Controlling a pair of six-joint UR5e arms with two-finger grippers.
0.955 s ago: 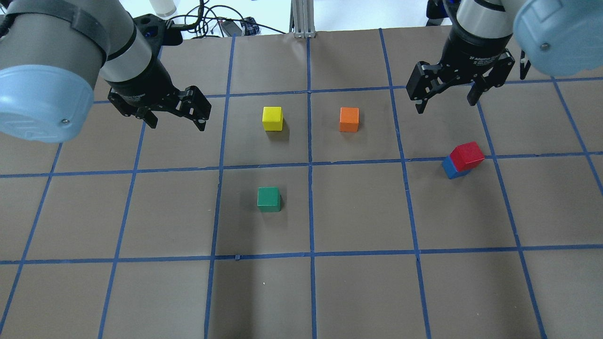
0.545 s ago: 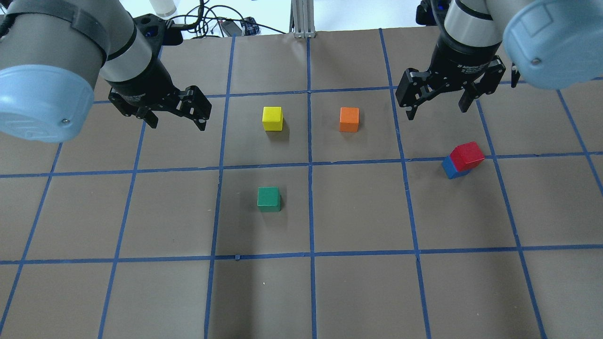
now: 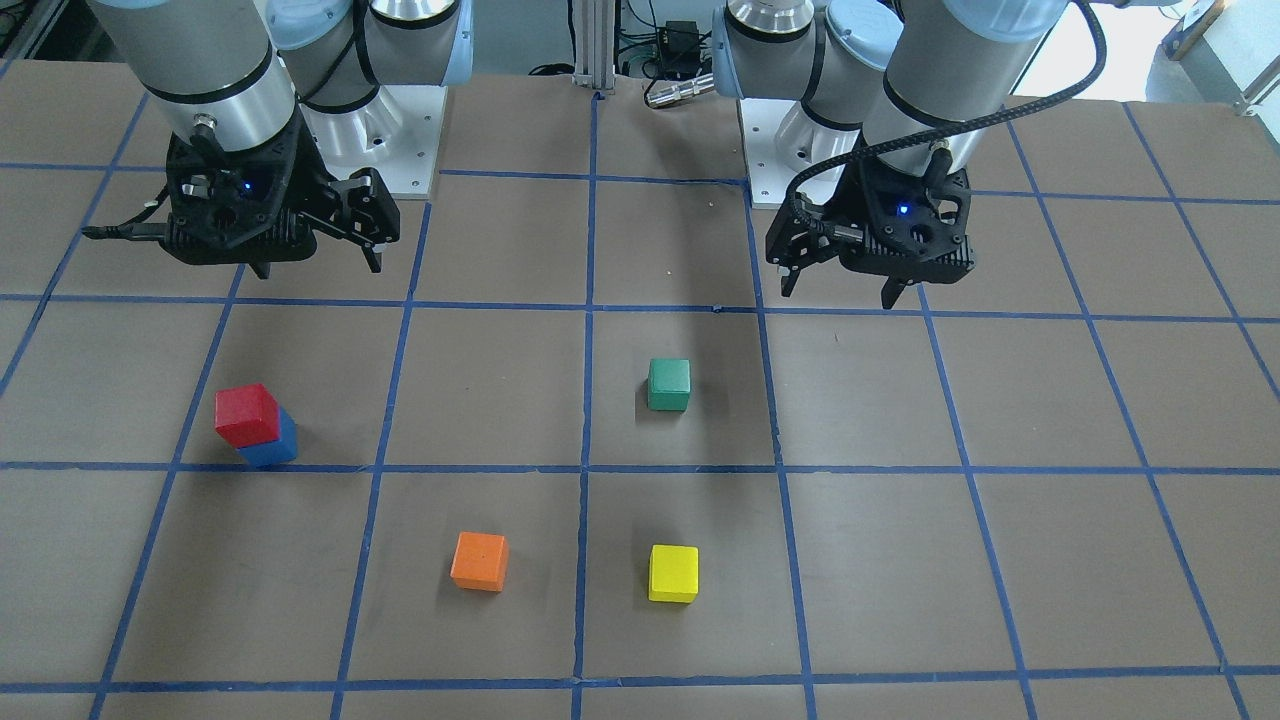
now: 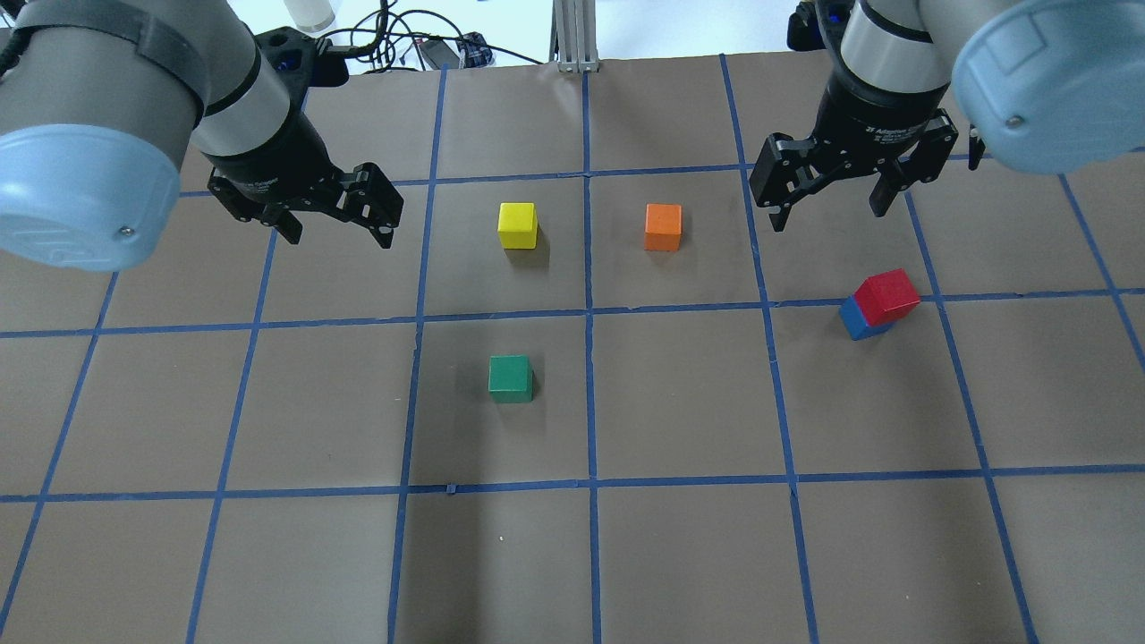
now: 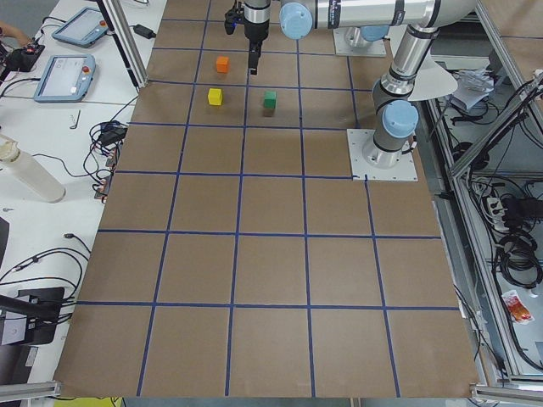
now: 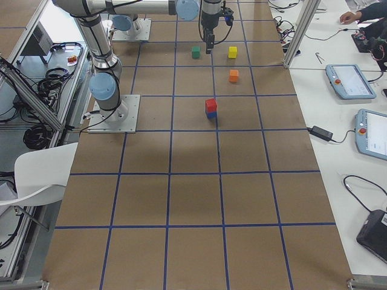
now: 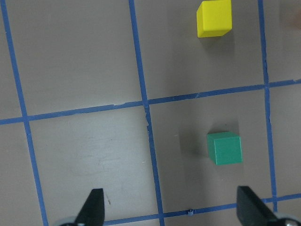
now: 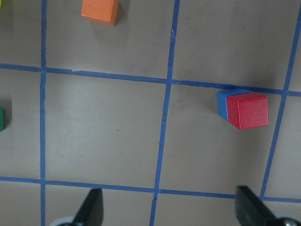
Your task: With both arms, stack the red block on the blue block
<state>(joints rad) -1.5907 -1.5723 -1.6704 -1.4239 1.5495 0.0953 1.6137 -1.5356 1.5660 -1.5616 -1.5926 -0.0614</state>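
The red block (image 4: 886, 295) sits on top of the blue block (image 4: 852, 320) at the table's right, slightly offset and turned on it. The stack also shows in the right wrist view, red (image 8: 248, 110) over blue (image 8: 221, 103), and in the front view (image 3: 245, 413). My right gripper (image 4: 830, 215) is open and empty, raised behind and a little left of the stack. My left gripper (image 4: 338, 234) is open and empty, hovering at the left, to the left of the yellow block.
A yellow block (image 4: 517, 224), an orange block (image 4: 663, 226) and a green block (image 4: 510, 377) stand apart in the middle squares of the brown, blue-taped table. Cables (image 4: 420, 45) and a metal post (image 4: 572, 36) lie past the far edge.
My right gripper has moved slightly forward and to the left, still open. The left gripper and all blocks have stayed put.
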